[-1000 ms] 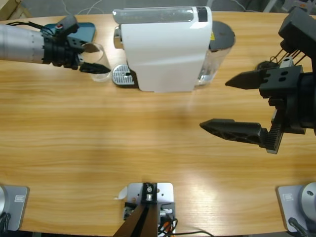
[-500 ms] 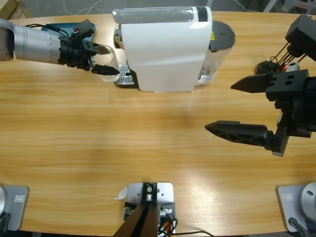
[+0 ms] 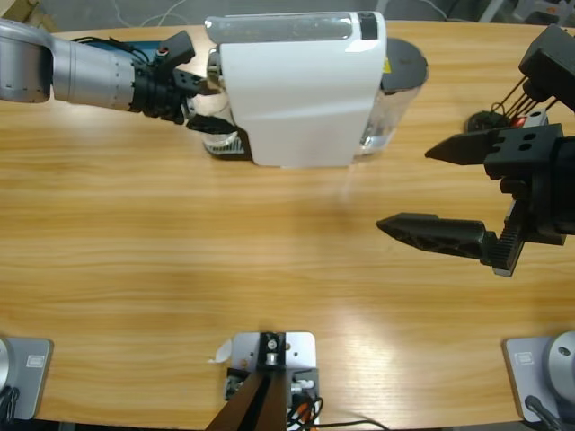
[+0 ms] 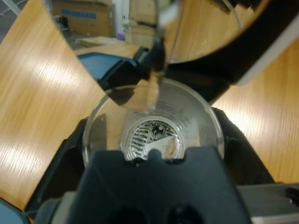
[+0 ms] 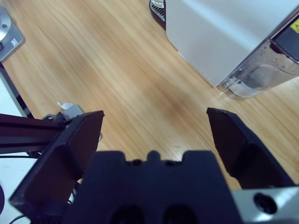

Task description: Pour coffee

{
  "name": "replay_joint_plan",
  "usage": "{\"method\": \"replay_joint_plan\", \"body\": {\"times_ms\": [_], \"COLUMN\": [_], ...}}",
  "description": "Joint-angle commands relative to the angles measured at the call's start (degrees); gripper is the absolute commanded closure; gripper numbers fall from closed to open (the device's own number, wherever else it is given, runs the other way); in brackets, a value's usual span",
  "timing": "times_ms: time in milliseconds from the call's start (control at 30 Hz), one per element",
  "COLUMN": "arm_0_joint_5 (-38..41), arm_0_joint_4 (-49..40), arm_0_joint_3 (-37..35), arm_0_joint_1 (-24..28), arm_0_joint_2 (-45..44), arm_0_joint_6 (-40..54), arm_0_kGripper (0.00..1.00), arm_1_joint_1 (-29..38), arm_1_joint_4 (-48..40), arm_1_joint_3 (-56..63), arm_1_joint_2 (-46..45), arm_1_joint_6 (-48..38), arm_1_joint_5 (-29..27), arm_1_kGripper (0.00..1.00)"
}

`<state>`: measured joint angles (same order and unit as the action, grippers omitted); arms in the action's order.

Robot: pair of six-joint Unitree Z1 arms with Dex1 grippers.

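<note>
- Long wooden desk (image 3: 269, 260): light oak grain; it carries everything listed below.
- Big white box-shaped coffee machine (image 3: 301, 85): stands at the far middle of the desk, with a clear water tank (image 3: 388, 126) at its right end and a round, slotted metal drip tray (image 3: 226, 142) at its left end.
- Right gripper (image 3: 422, 184): hovers over the right part of the desk, well apart from the machine. The jaws are spread wide, with nothing between them; the right wrist view shows only bare wood in the gap.
- Left gripper (image 3: 205, 106): reaches in from the upper left to the machine's left end. The jaws are clamped on a small clear drinking glass (image 4: 152, 128), one on each side of its wall.
- Glass: upright, positioned over the drip tray beside the machine's white body. In the left wrist view, the tray's slots show through its base.
- Coffee: cannot be made out in the glass; only a faint brownish smear (image 4: 172, 147) shows at the bottom.
</note>
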<state>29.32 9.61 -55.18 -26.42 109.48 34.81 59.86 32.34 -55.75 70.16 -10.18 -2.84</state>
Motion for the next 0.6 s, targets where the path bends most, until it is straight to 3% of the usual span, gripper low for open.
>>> {"method": "replay_joint_plan", "body": {"times_ms": [33, 267, 333, 400, 600], "arm_0_joint_5": [-0.9, -0.9, -0.7, -0.3, 0.1], "arm_0_joint_4": [-0.1, -0.2, -0.2, -0.2, 0.0], "arm_0_joint_3": [-1.6, -0.9, -0.9, -0.9, -0.8], "arm_0_joint_1": [-1.0, -0.9, -0.9, -1.0, -0.9], "arm_0_joint_2": [3.8, 3.6, 3.6, 3.7, 3.7], "arm_0_joint_6": [-1.9, -1.9, -1.9, -1.9, -1.9], "arm_0_kGripper": [0.538, 0.484, 0.21, 0.045, 0.009], "arm_1_joint_1": [0.5, 0.5, 0.5, 0.5, 0.5], "arm_1_joint_4": [-0.2, -0.2, -0.2, -0.2, 0.0], "arm_1_joint_3": [2.2, 2.2, 2.2, 2.2, 2.2], "arm_1_joint_2": [-1.1, -1.2, -1.4, -1.4, -1.4], "arm_1_joint_6": [-0.7, -0.8, -0.8, -0.8, -1.2], "arm_1_joint_5": [-0.8, -0.8, -0.8, -0.8, -1.0], "arm_1_kGripper": [0.0, 0.0, 0.0, 0.0, 0.004]}}
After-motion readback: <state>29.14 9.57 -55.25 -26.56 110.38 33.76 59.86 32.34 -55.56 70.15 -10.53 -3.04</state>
